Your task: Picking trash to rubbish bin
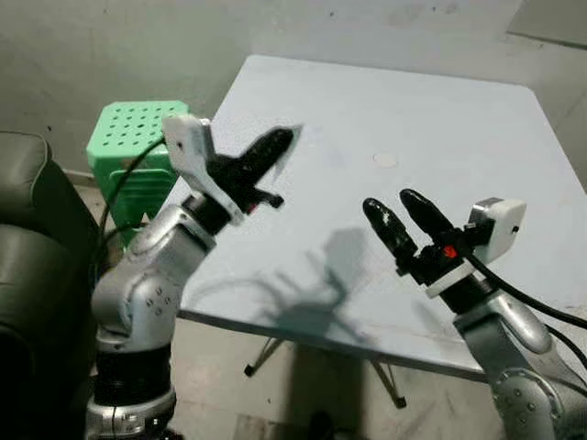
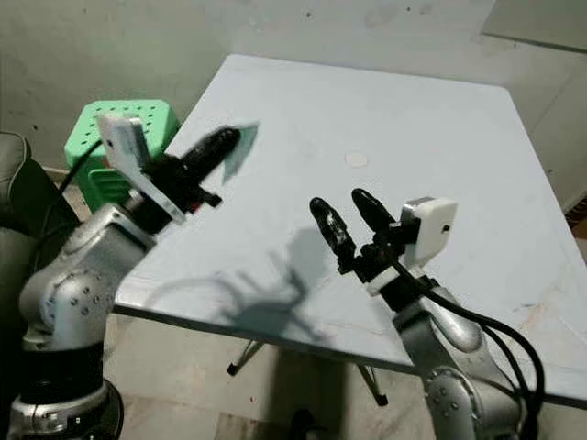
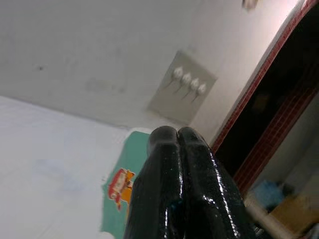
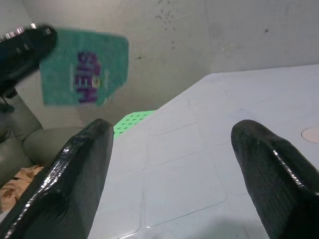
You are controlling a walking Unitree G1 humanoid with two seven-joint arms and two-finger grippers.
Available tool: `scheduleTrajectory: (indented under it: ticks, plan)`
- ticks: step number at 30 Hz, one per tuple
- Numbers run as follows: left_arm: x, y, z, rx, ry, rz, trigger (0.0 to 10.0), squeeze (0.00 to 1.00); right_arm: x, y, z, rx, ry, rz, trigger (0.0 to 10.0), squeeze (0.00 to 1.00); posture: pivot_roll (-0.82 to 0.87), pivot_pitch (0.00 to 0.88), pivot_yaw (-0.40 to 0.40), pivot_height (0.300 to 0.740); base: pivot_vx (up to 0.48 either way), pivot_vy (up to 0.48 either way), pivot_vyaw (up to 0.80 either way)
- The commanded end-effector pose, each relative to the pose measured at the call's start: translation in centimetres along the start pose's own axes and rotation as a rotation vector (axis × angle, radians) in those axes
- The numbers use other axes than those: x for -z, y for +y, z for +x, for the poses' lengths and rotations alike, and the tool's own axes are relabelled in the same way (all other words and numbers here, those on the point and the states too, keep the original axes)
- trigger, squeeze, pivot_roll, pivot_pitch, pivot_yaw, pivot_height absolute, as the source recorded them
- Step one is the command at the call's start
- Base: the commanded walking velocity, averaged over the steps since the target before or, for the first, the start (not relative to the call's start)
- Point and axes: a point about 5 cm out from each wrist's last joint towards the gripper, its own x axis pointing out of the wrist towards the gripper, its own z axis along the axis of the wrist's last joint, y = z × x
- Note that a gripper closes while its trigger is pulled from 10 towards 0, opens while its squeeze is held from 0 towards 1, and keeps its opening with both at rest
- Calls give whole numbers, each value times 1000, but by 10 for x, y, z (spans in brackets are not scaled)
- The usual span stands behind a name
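My left gripper (image 1: 280, 142) is raised above the left part of the pale blue table (image 1: 440, 119), shut on a thin green wrapper (image 4: 84, 67) with purple lettering. The wrapper (image 2: 240, 147) sticks out past the fingertips and is seen nearly edge-on from the head; the left wrist view shows its green face (image 3: 124, 184) with a red and yellow print. My right gripper (image 1: 396, 209) hovers over the table's near right area, open, with nothing between its fingers (image 4: 75, 174). Only the tip of the left gripper (image 4: 25, 47) shows in the right wrist view.
A green perforated plastic stool (image 1: 138, 137) stands left of the table. A dark sofa (image 1: 27, 238) lies at the far left. A small round mark (image 1: 386, 160) sits on the tabletop. Folding legs (image 1: 266, 353) show beneath the table's near edge. A grey wall rises behind.
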Motion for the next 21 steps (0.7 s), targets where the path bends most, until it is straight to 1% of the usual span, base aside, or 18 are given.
scheduleTrajectory:
  ticks: [1, 2, 5, 6, 8, 9, 10, 11, 12, 17, 20, 21]
  plan:
    - [-3, 3, 2, -14, -16, -48, 10000, 0, -1, -1, 0, 13, -10, -21, 10000, 1000, -52, 142, -41, 740, 0, 0, 0]
    - [-4, 3, 2, -14, -17, -45, 10000, 0, -1, -1, 0, 14, -12, -21, 10000, 1000, -53, 137, -40, 740, 0, 0, 0]
    - [-7, 4, 4, -12, -35, -77, 10000, 0, 0, -1, 1, 16, -21, -21, 10000, 1000, -57, 131, -37, 740, 0, 0, 0]
    - [-11, 6, 5, -16, -54, -113, 10000, 0, -1, -2, 1, 27, -28, -24, 10000, 1000, -58, 127, -37, 740, 0, 0, 0]
    - [-13, 6, 6, -12, -68, -137, 10000, 0, -2, -3, 1, 34, -33, -31, 10000, 1000, -58, 127, -36, 740, 0, 0, 0]
    - [-15, 6, 6, -7, -79, -169, 10000, 0, -2, -4, 1, 36, -39, -32, 10000, 1000, -58, 125, -36, 740, 0, 0, 0]
    - [-15, 6, 6, -7, -79, -169, 10000, 0, -2, -4, 1, 36, -39, -32, 10000, 1000, -58, 125, -36, 740, 0, 0, 0]
    - [-17, 8, 7, -10, -93, -198, 10000, 0, -2, -5, 1, 38, -42, -40, 10000, 1000, -58, 118, -36, 740, 0, 0, 0]
    - [-18, 8, 7, -10, -96, -198, 10000, 0, -3, -5, 1, 40, -46, -46, 10000, 1000, -56, 116, -36, 740, 0, 0, 0]
    - [-10, 0, 11, 41, -60, -225, 10000, 0, -3, -4, 5, 29, -59, -41, 10000, 1000, -52, 114, -40, 740, 0, 0, 0]
    - [-8, -5, 13, 71, -59, -279, 10000, 0, -4, -4, 7, 25, -61, -43, 10000, 1000, -51, 118, -41, 740, 0, 0, 0]
    - [-6, -7, 14, 75, -51, -270, 10000, 0, -4, -4, 7, 23, -64, -43, 10000, 1000, -50, 119, -42, 740, 0, 0, 0]
